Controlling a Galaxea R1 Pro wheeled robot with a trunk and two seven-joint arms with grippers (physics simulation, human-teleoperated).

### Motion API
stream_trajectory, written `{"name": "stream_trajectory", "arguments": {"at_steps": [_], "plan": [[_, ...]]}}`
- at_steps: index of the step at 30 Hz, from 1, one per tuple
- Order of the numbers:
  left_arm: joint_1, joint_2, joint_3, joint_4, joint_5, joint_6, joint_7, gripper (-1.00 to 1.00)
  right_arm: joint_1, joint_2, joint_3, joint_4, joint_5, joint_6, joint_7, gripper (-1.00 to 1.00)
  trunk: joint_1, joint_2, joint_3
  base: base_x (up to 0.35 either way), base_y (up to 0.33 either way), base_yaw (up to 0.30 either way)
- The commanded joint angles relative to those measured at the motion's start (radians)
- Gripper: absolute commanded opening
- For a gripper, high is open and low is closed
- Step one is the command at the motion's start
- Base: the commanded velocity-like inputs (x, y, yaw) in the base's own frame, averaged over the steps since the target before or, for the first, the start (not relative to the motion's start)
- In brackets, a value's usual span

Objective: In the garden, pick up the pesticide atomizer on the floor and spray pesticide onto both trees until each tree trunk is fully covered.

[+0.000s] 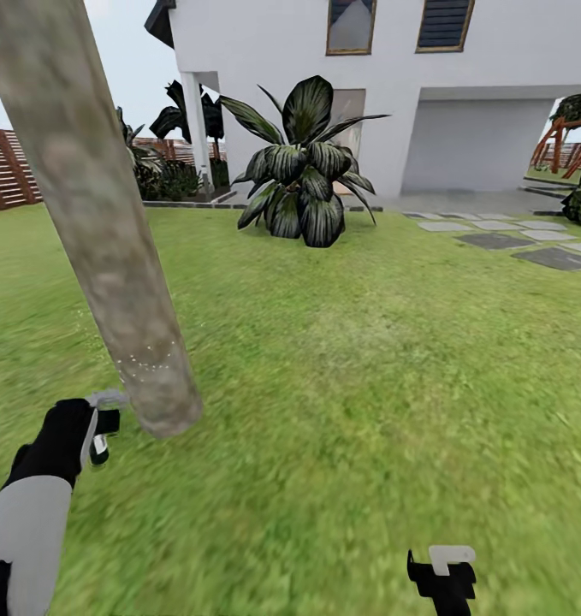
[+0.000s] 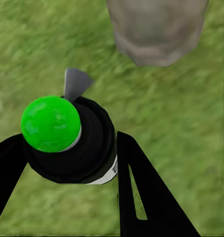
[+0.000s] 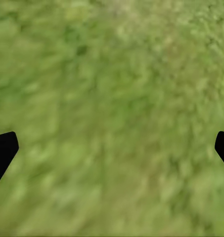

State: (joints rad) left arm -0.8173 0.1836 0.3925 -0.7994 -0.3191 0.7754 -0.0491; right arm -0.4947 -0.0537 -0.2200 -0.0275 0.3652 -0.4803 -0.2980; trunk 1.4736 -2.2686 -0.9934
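A thick, mottled grey-brown tree trunk (image 1: 110,257) leans from the upper left down to the grass (image 1: 341,385). My left gripper (image 1: 102,435) is shut on the pesticide atomizer (image 2: 87,143), which has a black body, a green cap (image 2: 50,123) and a grey nozzle (image 1: 110,398). The nozzle points at the trunk's base (image 2: 156,29), very close to it. Small white spray specks (image 1: 146,363) dot the lower trunk. My right gripper (image 1: 444,575) hangs low at the front right, open over bare grass (image 3: 112,98), its fingertips (image 3: 3,150) wide apart.
A broad-leaved dark bush (image 1: 300,167) stands mid-lawn before a white house (image 1: 461,103). Grey paving slabs (image 1: 530,244) lie at the right, and a brown slat fence (image 1: 8,167) runs along the far left. Open grass stretches right of the trunk.
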Motion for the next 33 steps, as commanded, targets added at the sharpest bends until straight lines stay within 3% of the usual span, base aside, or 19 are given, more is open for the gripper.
{"name": "stream_trajectory", "arguments": {"at_steps": [1,3,4,6,8,10,15,25,33], "plan": [[-0.015,0.0,0.002,-0.001,-0.008,0.023,-0.007,-1.0,-0.001,0.0,-0.007,0.001,0.011,-0.003,-0.004,1.0,0.0,0.0,-0.001,0.0,0.0,0.018],[-0.058,-0.002,0.0,-0.001,-0.009,0.056,-0.007,-1.0,-0.001,0.0,-0.007,0.001,0.011,-0.002,-0.004,1.0,0.0,0.0,-0.001,0.0,0.0,0.007],[-0.092,-0.004,-0.029,-0.001,-0.008,0.066,-0.008,-1.0,-0.001,0.0,-0.007,0.001,0.011,-0.003,-0.004,1.0,0.0,0.0,-0.001,0.0,0.0,0.001],[-0.107,-0.012,-0.071,-0.001,-0.007,0.07,-0.008,-1.0,-0.001,-0.001,-0.007,0.001,0.011,-0.003,-0.004,1.0,0.0,0.0,-0.001,0.0,0.0,0.0],[-0.129,-0.011,-0.092,0.001,-0.006,0.071,-0.008,-1.0,-0.001,-0.001,-0.007,0.001,0.011,-0.002,-0.004,1.0,0.0,0.0,-0.001,0.0,0.0,0.0],[-0.156,0.018,-0.091,0.005,-0.007,0.073,-0.008,-1.0,-0.001,-0.002,-0.007,0.001,0.011,-0.001,-0.004,1.0,0.0,0.0,-0.001,0.0,0.0,0.0],[-0.163,0.084,-0.089,0.001,-0.007,0.106,-0.008,-1.0,-0.001,-0.002,-0.007,0.001,0.011,-0.001,-0.004,1.0,0.0,0.0,-0.001,0.0,0.0,0.0],[-0.147,0.059,-0.098,-0.002,-0.008,0.109,-0.002,-1.0,-0.001,0.0,-0.007,0.001,0.011,-0.001,-0.004,1.0,0.0,0.0,-0.001,0.005,0.0,0.188],[-0.142,0.055,-0.099,0.011,-0.011,0.101,0.003,-1.0,-0.001,-0.001,-0.007,0.001,0.011,-0.001,-0.004,1.0,0.0,0.0,-0.001,0.077,-0.102,0.147]]}}
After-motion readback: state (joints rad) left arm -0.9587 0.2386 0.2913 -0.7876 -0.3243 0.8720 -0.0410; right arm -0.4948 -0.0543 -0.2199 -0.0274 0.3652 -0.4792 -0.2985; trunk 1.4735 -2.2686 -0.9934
